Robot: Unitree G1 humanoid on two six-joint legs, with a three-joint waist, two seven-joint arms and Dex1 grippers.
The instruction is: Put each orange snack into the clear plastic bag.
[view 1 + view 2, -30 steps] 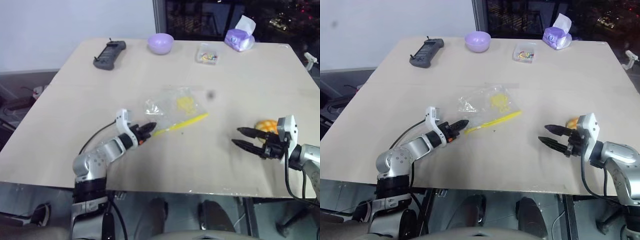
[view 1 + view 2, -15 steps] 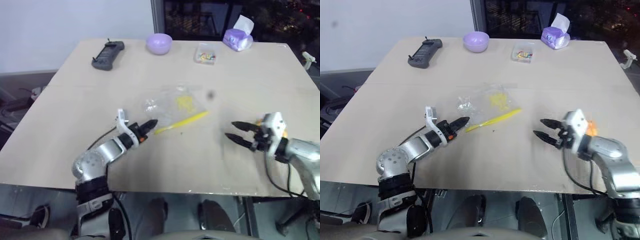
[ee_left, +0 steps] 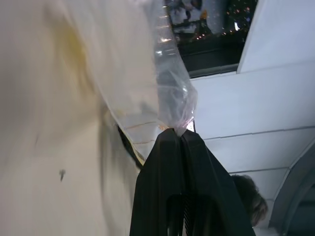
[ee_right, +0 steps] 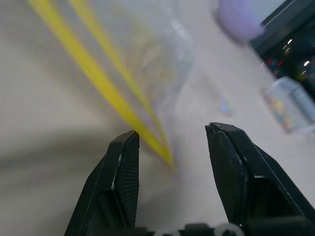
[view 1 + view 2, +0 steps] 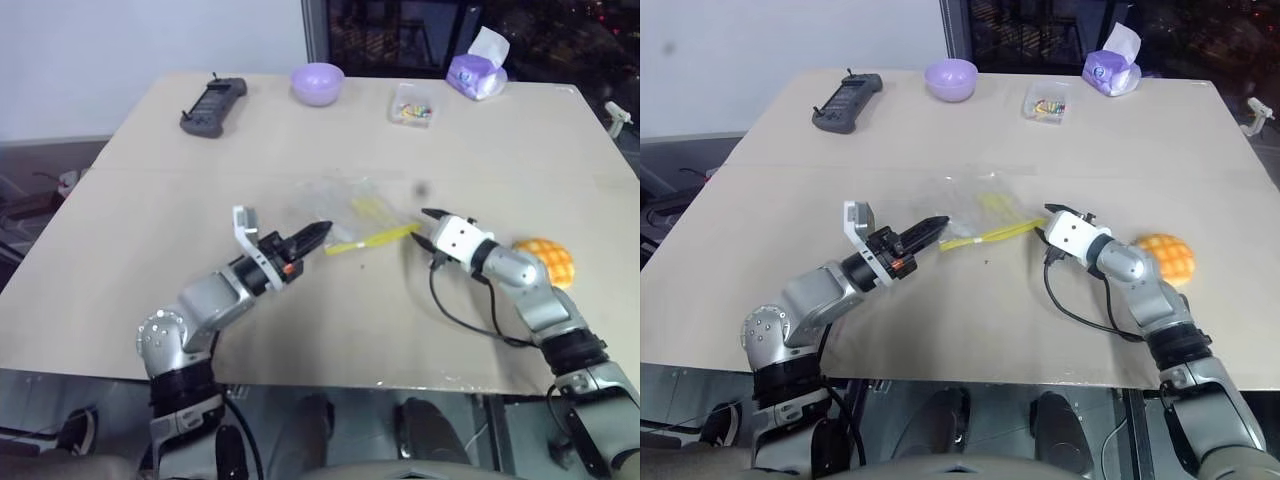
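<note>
The clear plastic bag sits mid-table, one corner pinched in the left gripper. The right gripper, fingers spread, faces the yellow seal strip. I'd grab one lip only so the mouth opens for the orange snack, lying near the table's right edge.

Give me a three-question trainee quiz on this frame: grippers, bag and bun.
1. True or false: the left gripper is shut on a corner of the crinkly clear plastic bag with the yellow seal strip.
2. The right gripper is: A) shut on the bun; B) open at the seal strip's end; C) inside the purple bowl.
3. Fill in: the round orange-yellow bun with a criss-cross top lies on the ___.

Key: 1 true; 2 B; 3 beige table.
</note>
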